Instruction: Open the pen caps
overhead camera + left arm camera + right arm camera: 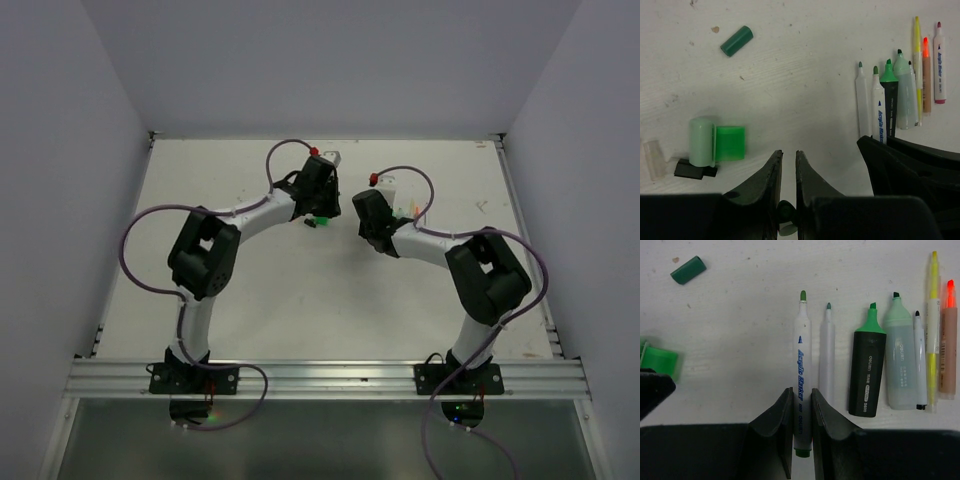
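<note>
Right claw (801,391) pinches the tail of a white marker (802,355), whose green tip is bare, just beside the row of uncapped pens (900,360). Left claw (788,153) is nearly closed, with a small green cap (785,210) caught deep between its jaws. On the table (805,75) to its left, a bright green cap (730,143) touches a pale green cap (701,142). A dark green cap (736,41) lies well apart.

Top cam: high, near edge, looks down over whole counter (250,300). Wrist cams: low, close-up; both share pen row (904,95), dark-green cap (737,41).
</note>
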